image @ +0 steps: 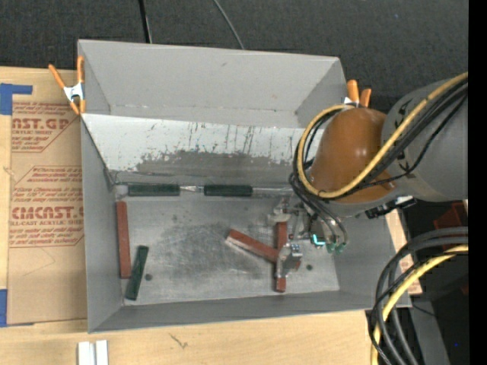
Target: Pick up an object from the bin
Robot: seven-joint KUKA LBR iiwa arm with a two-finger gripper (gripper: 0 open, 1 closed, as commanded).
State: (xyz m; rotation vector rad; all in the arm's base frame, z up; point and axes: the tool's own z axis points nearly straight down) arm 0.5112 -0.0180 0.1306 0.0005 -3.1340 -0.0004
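Two crossed red sticks (247, 244) lie lower right in the bin (213, 82) beneath the gripper (293, 249), apart or together I cannot tell; likely the grasp step, next needing a firm clamp and lift.

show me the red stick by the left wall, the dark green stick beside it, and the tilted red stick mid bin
red stick by the left wall (122, 238), camera view, its middle
dark green stick (137, 272), camera view, its middle
tilted red stick (249, 245), camera view, its middle
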